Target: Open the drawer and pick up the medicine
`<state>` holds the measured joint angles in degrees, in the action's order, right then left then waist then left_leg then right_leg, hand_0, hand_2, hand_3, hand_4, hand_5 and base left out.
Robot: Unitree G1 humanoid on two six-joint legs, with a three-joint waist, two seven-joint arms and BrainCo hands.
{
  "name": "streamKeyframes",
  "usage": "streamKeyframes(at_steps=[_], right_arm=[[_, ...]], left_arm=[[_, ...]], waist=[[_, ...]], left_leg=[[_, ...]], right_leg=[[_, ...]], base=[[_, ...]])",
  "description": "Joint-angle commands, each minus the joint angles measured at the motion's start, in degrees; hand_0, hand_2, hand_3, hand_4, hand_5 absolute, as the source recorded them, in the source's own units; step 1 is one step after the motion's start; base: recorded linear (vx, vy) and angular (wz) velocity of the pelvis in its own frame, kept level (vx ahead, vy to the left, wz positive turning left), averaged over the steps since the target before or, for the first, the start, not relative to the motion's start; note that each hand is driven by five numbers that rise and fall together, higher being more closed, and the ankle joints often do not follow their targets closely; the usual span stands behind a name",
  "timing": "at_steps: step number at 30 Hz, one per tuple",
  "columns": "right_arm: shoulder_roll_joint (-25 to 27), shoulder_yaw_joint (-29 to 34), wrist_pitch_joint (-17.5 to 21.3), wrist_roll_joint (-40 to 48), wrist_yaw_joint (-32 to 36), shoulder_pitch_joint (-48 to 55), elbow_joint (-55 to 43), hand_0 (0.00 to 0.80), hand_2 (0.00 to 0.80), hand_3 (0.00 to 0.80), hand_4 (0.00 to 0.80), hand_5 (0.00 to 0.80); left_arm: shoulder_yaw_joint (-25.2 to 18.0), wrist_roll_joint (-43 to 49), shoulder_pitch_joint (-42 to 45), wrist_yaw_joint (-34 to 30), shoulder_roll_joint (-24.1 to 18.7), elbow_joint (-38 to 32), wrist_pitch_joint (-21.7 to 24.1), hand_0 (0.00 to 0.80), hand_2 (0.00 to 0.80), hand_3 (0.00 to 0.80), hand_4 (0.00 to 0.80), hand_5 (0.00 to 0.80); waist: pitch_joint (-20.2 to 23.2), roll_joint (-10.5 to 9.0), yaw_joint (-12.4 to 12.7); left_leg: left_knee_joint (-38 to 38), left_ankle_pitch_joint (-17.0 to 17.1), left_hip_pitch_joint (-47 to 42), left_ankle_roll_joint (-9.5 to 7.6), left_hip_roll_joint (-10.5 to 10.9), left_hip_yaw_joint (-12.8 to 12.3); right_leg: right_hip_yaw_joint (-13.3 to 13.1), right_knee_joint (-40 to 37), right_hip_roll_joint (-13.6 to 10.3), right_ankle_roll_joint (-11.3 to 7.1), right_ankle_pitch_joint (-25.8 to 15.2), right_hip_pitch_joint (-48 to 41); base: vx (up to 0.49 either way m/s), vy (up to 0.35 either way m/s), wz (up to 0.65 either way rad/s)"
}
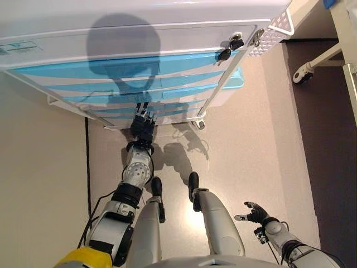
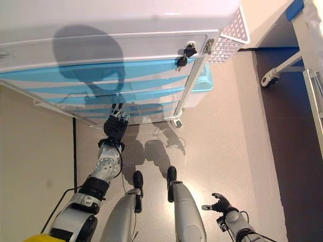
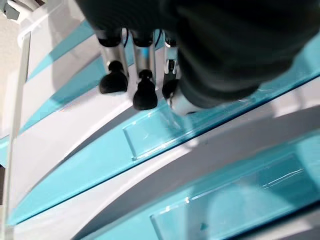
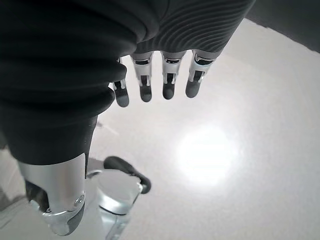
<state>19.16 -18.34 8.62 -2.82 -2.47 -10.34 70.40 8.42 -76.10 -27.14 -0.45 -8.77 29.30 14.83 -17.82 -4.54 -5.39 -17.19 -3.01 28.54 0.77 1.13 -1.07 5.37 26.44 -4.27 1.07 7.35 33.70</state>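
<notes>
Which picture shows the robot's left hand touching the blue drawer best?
The left wrist view: the left hand shows close up, its dark fingertips at a blue drawer front. Both eye views show that hand small, from above, reaching to the drawers; the right wrist view shows only the right hand.

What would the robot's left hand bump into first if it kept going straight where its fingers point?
Probably a blue drawer front of the white cabinet. The left hand points at it with straight fingers, already close; contact is unclear.
</notes>
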Motion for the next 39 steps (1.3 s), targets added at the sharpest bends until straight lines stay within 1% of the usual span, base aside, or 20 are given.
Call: streamKeyframes(at_steps=[1, 2, 3, 4, 5, 6, 7, 15, 18, 23, 26, 30, 31, 32, 35, 39], right_arm=[[2.1, -1.9, 0.3, -1.2, -0.4, 2.4, 1.7, 0.000, 0.000, 0.000, 0.000, 0.000], [2.1, -1.8, 0.3, -1.4, -0.4, 2.4, 1.7, 0.000, 0.000, 0.000, 0.000, 0.000], [2.1, -1.7, 0.3, -1.5, -0.5, 2.4, 1.8, 0.000, 0.000, 0.000, 0.000, 0.000], [2.0, -1.4, 0.4, -1.6, -0.6, 2.2, 1.8, 0.000, 0.000, 0.000, 0.000, 0.000], [2.0, -1.3, 0.4, -1.6, -0.7, 2.3, 1.8, 0.000, 0.000, 0.000, 0.000, 0.000], [2.1, -1.3, 0.3, -1.9, -0.6, 2.4, 1.9, 0.000, 0.000, 0.000, 0.000, 0.000], [2.1, -1.1, 0.3, -1.9, -0.7, 2.5, 2.0, 0.000, 0.000, 0.000, 0.000, 0.000], [2.7, -0.5, 0.4, -2.3, -0.9, 2.6, 1.6, 0.000, 0.000, 0.000, 0.000, 0.000], [2.8, -0.3, 0.4, -2.3, -0.8, 2.5, 1.4, 0.000, 0.000, 0.000, 0.000, 0.000], [3.1, 0.0, 0.2, -3.2, -0.6, 2.2, 1.5, 0.000, 0.000, 0.000, 0.000, 0.000], [3.4, 0.2, 0.3, -3.5, -0.5, 2.1, 1.2, 0.000, 0.000, 0.000, 0.000, 0.000], [3.5, 0.2, 0.2, -3.7, -0.9, 1.6, 1.0, 0.000, 0.000, 0.000, 0.000, 0.000], [3.6, 0.2, 0.2, -3.7, -1.0, 1.5, 0.8, 0.000, 0.000, 0.000, 0.000, 0.000], [3.9, 0.4, 0.2, -3.4, -1.2, 1.6, 0.4, 0.000, 0.000, 0.000, 0.000, 0.000], [3.9, 0.7, 0.0, -3.1, -1.6, 1.7, 0.0, 0.000, 0.000, 0.000, 0.000, 0.000], [4.1, 1.0, -0.2, -2.6, -2.4, 1.8, -0.6, 0.000, 0.000, 0.000, 0.000, 0.000]], left_arm=[[-4.2, 2.6, -1.3, -8.0, -3.7, -15.2, 5.9, 0.800, 0.800, 0.800, 0.800, 0.800], [-4.7, 2.5, -0.7, -8.1, -3.6, -15.0, 5.8, 0.800, 0.800, 0.800, 0.800, 0.800], [-5.2, 2.5, 0.1, -8.1, -3.7, -14.7, 5.6, 0.800, 0.800, 0.800, 0.800, 0.800], [-5.8, 2.4, 0.8, -8.1, -3.7, -14.6, 5.6, 0.800, 0.800, 0.800, 0.800, 0.800], [-5.9, 2.4, 1.3, -8.2, -3.6, -14.5, 5.4, 0.800, 0.800, 0.800, 0.800, 0.800], [-6.3, 2.3, 1.9, -8.3, -3.7, -14.3, 5.2, 0.800, 0.800, 0.800, 0.800, 0.800], [-6.6, 2.4, 2.4, -8.3, -3.7, -13.9, 5.1, 0.800, 0.800, 0.800, 0.800, 0.800], [-8.6, 2.0, 5.8, -9.1, -3.8, -13.7, 4.5, 0.800, 0.800, 0.800, 0.800, 0.800], [-9.1, 2.0, 6.8, -9.3, -3.8, -13.7, 4.3, 0.800, 0.800, 0.800, 0.800, 0.800], [-11.1, 1.9, 10.7, -10.0, -3.5, -13.6, 3.6, 0.800, 0.800, 0.800, 0.800, 0.800], [-11.9, 2.1, 12.4, -10.1, -3.5, -12.1, 3.1, 0.800, 0.800, 0.800, 0.800, 0.800], [-11.9, 2.8, 14.1, -10.0, -3.2, -8.0, 2.1, 0.800, 0.800, 0.800, 0.800, 0.800], [-11.8, 3.3, 14.3, -9.6, -3.3, -6.5, 1.9, 0.627, 0.627, 0.627, 0.627, 0.627], [-11.6, 3.8, 14.7, -9.2, -2.9, -3.9, 1.1, 0.000, 0.000, 0.000, 0.000, 0.000], [-10.9, 3.7, 15.0, -9.1, -2.3, -2.7, 0.4, 0.000, 0.000, 0.000, 0.000, 0.000], [-7.4, 5.4, 15.2, -8.6, -0.9, 1.1, -1.6, 0.000, 0.000, 0.000, 0.000, 0.000]], waist=[[4.9, -0.80, 3.0], [4.7, -0.84, 3.1], [4.9, -0.82, 3.3], [4.6, -0.80, 3.5], [4.6, -0.81, 3.6], [4.8, -0.74, 3.8], [4.7, -0.69, 3.9], [4.9, -0.33, 4.8], [4.9, -0.25, 5.0], [4.4, 0.09, 5.7], [4.2, 0.44, 6.0], [4.1, 0.91, 6.1], [4.0, 1.00, 6.0], [4.0, 1.22, 5.9], [3.9, 1.35, 5.8], [3.5, 1.43, 5.2]], left_leg=[[-3.3, -1.5, 3.1, -2.33, 2.0, 1.1], [-3.0, 0.3, 3.8, -2.57, 2.0, 0.8], [-3.3, -1.4, 3.1, -2.27, 2.1, 1.4], [-3.0, 0.4, 3.8, -2.49, 2.0, 1.1], [-3.0, 0.5, 3.8, -2.44, 2.0, 1.3], [-3.3, -1.2, 3.1, -2.13, 2.1, 1.8], [-3.0, 0.7, 3.8, -2.36, 2.1, 1.6], [-2.5, 1.1, 3.2, -2.19, 2.5, 2.6], [-2.5, 1.2, 3.2, -2.21, 2.6, 2.6], [-2.6, 1.0, 2.9, -2.54, 2.6, 2.4], [-2.5, 1.2, 2.6, -2.52, 2.5, 2.2], [-1.7, 1.6, 2.2, -2.42, 2.3, 2.0], [-1.6, 1.7, 2.2, -2.38, 2.3, 2.0], [-1.2, 1.9, 2.0, -2.30, 2.2, 2.1], [-0.8, 2.0, 1.7, -2.28, 2.3, 2.1], [-0.2, 2.4, 1.5, -2.08, 2.1, 1.8]], right_leg=[[0.1, 0.5, 0.8, -2.62, -3.5, -0.1], [0.7, -0.2, 0.6, -2.16, -5.0, 0.2], [0.5, 0.5, 0.7, -2.52, -3.3, -0.3], [1.1, 0.0, 0.6, -2.05, -4.7, 0.0], [1.2, 0.0, 0.6, -2.01, -4.6, -0.1], [1.0, 0.6, 0.6, -2.39, -2.9, -0.7], [1.6, 0.1, 0.5, -1.93, -4.4, -0.3], [2.6, 0.3, 0.1, -1.68, -3.8, -1.2], [2.7, 0.2, 0.0, -1.71, -3.8, -1.4], [2.8, 0.4, -0.3, -1.92, -3.9, -1.7], [3.0, 0.1, -0.4, -1.94, -4.0, -1.9], [3.0, -0.6, -0.3, -2.00, -4.1, -2.4], [3.0, -0.7, -0.4, -1.99, -4.1, -2.4], [2.8, -0.6, -0.3, -1.97, -3.9, -2.5], [2.8, -0.8, -0.3, -1.93, -3.9, -2.9], [2.9, -1.9, -0.3, -1.94, -4.1, -3.3]], base=[[-0.115, -0.007, 0.16], [0.078, -0.022, 0.10], [-0.109, -0.014, 0.12], [-0.013, -0.025, 0.13], [-0.011, -0.027, 0.11], [-0.007, -0.026, 0.16], [-0.006, -0.017, 0.17], [-0.016, 0.000, 0.14], [0.000, 0.000, 0.00], [-0.016, 0.030, 0.00], [-0.008, 0.025, 0.00], [0.000, 0.000, 0.00], [0.000, 0.000, 0.00], [0.000, 0.000, 0.00], [0.011, 0.004, 0.00], [0.000, 0.000, 0.00]])
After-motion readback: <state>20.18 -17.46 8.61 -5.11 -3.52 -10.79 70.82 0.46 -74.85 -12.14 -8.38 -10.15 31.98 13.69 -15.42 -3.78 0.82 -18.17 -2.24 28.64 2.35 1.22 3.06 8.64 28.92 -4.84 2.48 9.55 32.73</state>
